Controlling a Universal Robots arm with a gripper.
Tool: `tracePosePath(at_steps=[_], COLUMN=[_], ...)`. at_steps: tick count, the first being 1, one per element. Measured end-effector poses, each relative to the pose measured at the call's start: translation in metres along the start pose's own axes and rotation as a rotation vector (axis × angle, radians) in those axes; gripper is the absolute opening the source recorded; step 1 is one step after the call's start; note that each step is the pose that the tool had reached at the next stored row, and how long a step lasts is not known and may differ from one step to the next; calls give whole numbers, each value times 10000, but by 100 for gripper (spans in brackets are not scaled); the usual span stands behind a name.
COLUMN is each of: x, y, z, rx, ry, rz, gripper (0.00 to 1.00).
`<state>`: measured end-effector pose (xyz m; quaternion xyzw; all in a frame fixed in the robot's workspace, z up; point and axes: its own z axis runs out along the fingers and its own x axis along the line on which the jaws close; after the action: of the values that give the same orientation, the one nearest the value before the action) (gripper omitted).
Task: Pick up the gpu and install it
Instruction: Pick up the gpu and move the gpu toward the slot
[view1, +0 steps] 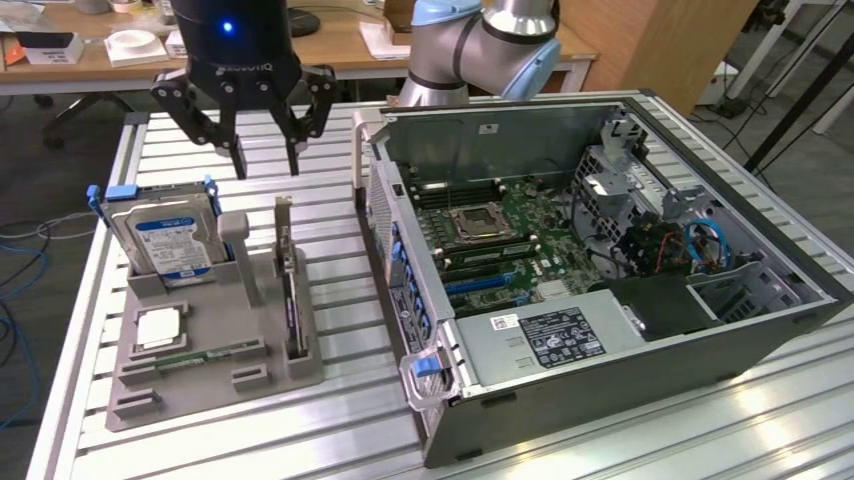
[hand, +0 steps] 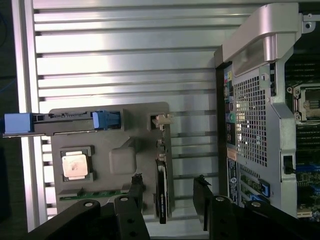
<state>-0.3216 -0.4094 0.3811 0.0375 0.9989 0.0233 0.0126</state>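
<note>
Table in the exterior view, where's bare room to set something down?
Bare slats run along the table's near edge, before the grey holder and computer case, and beyond the holder's far end. The strip between them is narrow.

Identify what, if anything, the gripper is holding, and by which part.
Nothing is held. The gripper is open and hangs in the air above the gpu, which stands on edge in the grey tray, untouched.

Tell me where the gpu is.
Exterior view's left: the gpu stands on edge in the grey holder, between the hard drive and the computer case.
</note>
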Motion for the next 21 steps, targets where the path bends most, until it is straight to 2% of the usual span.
tracePosePath(at_steps=[21], x=[-1], y=[-5], z=[65], rx=[0], ry=[0], rz=[0], gripper=[53])
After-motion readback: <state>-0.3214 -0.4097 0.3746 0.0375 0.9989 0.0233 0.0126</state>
